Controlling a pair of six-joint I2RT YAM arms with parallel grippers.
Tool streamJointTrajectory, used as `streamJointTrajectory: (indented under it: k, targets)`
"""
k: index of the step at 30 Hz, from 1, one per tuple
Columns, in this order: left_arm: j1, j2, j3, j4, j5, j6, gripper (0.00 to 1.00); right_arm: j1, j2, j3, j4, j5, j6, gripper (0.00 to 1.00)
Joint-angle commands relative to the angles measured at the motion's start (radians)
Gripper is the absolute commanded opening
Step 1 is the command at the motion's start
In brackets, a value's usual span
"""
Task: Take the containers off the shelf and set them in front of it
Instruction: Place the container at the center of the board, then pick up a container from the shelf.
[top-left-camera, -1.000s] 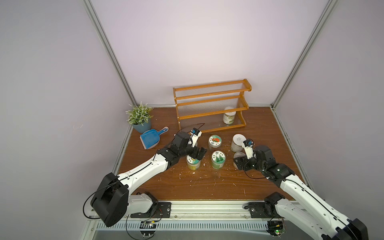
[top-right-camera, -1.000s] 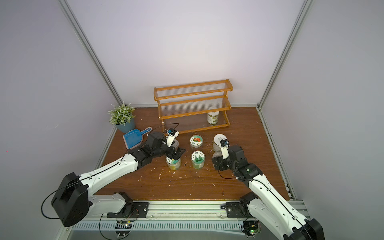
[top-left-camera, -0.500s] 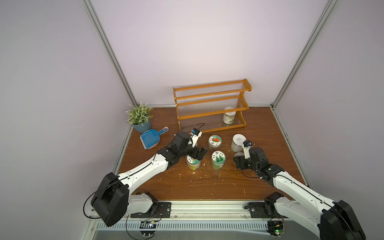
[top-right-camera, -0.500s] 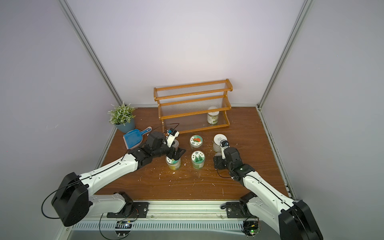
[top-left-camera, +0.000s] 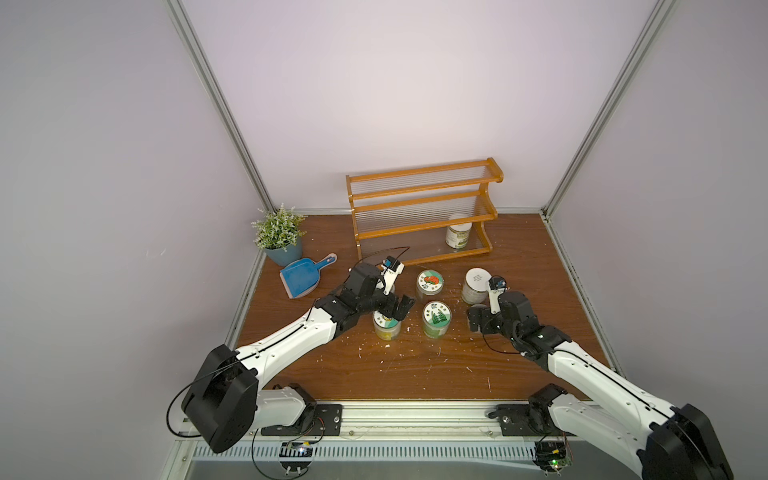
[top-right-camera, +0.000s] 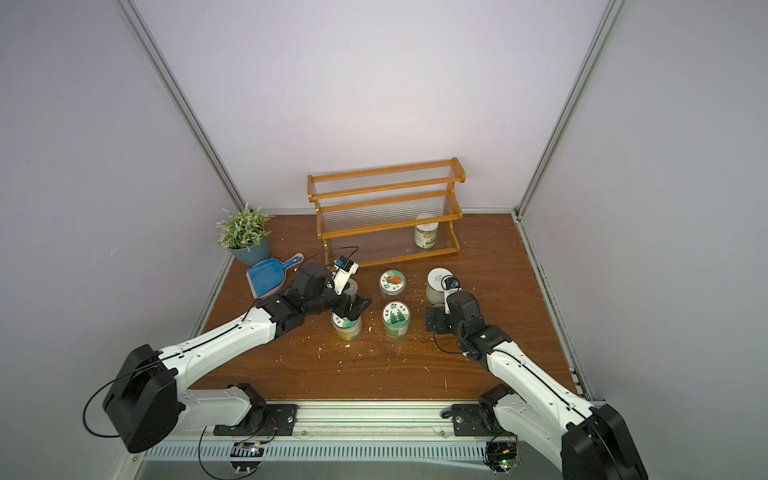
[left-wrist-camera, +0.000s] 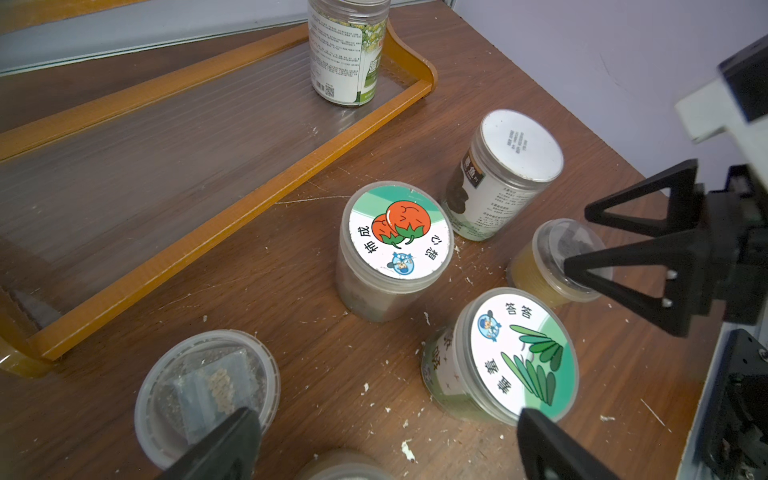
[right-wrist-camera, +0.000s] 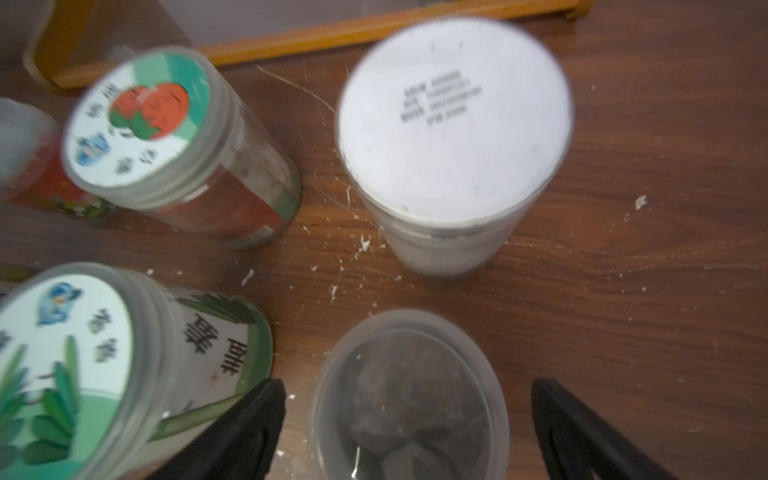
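**A:** What takes up the most room?

**B:** The table (top-left-camera: 415, 374), brown wood flecked with white crumbs. At its back stands the shelf (top-left-camera: 426, 225), three steps high.

**A:** And the claws?

**B:** The left claw (top-left-camera: 401, 308) has its jaws spread wide and grips nothing. The right claw (right-wrist-camera: 407, 388) is also spread wide, and it holds nothing either.

**A:** Where are the jars?

**B:** One labelled jar (top-left-camera: 458, 237) stands upright on the shelf's bottom step, at its right end, well apart from both claws. The others stand on the table in front of the shelf. The white-lidded jar (top-left-camera: 476, 284) is just beyond the right claw, on the shelf side. The fruit jar (top-left-camera: 429, 284) and the leaf jar (top-left-camera: 436, 320) stand between the two claws, the fruit jar nearer the shelf. The yellow jar (top-left-camera: 388, 332) sits right under the left claw, with its lid below the parted fingers. I cannot tell whether they touch it.

**A:** And the cups?

**B:** A clear cup (left-wrist-camera: 208, 386) stands just beside one left finger, toward the shelf. The small cup (right-wrist-camera: 399, 345), with a clear lid and dark lumps inside, stands between the right claw's fingers. The right wrist view shows a gap on each side of it.
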Motion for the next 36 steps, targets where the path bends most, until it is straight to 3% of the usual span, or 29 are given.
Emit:
streamJointTrajectory:
  k: [1,8,17,28,36]
  targets:
    - [0.013,-0.005,0.005,0.006,0.004,0.002,1.00,0.006,-0.030,0.122,-0.021,-0.002,-0.032,0.99]
    - [0.013,-0.014,0.006,0.003,0.003,0.002,1.00,-0.061,0.219,0.289,0.220,-0.066,-0.197,0.99]
    - [0.013,-0.033,0.001,-0.001,-0.012,0.003,1.00,-0.200,0.603,0.483,0.438,-0.140,-0.249,0.99]
    - [0.015,-0.015,0.013,-0.003,-0.014,0.002,1.00,-0.262,0.870,0.609,0.683,-0.240,-0.276,0.99]
    - [0.016,-0.003,0.031,-0.036,-0.037,0.010,1.00,-0.262,1.013,0.755,0.687,-0.244,-0.303,0.99]
